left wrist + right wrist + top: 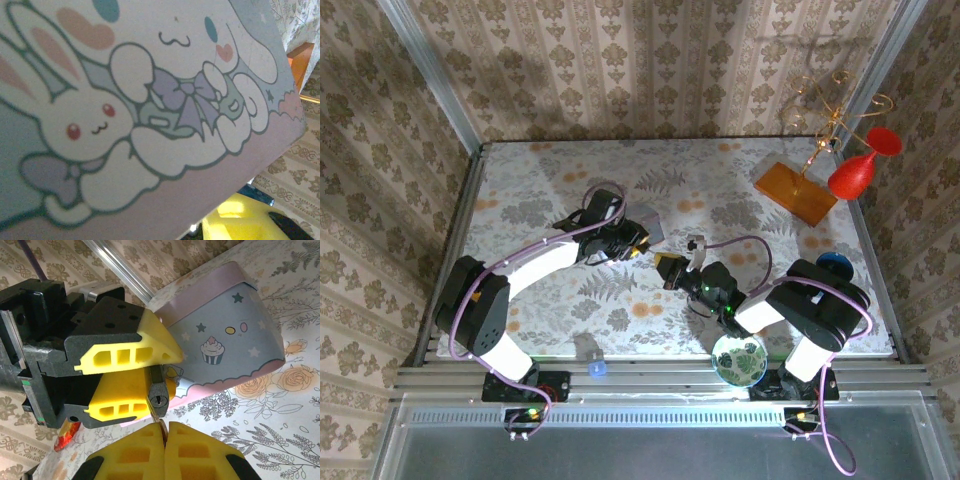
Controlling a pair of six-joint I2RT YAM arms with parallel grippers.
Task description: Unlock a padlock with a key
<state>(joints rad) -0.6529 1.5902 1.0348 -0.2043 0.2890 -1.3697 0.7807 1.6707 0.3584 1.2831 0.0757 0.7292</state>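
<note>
The padlock (160, 399), a small dark grey block, points its keyhole at the right wrist camera. My left gripper (167, 372) is shut on it, yellow fingers (125, 354) above and below. My right gripper (166, 432) is shut on the thin silvery key (159, 421). The key's tip lies against the padlock's lower left edge, outside the keyhole. From above, the left gripper (632, 247) and right gripper (667, 268) meet near the table's middle. In the left wrist view a yellow finger (245, 220) shows at the bottom right.
A pastel cartoon tin box (225, 335) lies right behind the padlock, its lid (150, 115) close to the left wrist camera. An orange base with a gold wire stand (795, 192) and a red vase (855, 172) stand back right. A blue cap (597, 368) and a round green dish (739, 360) sit at the near edge.
</note>
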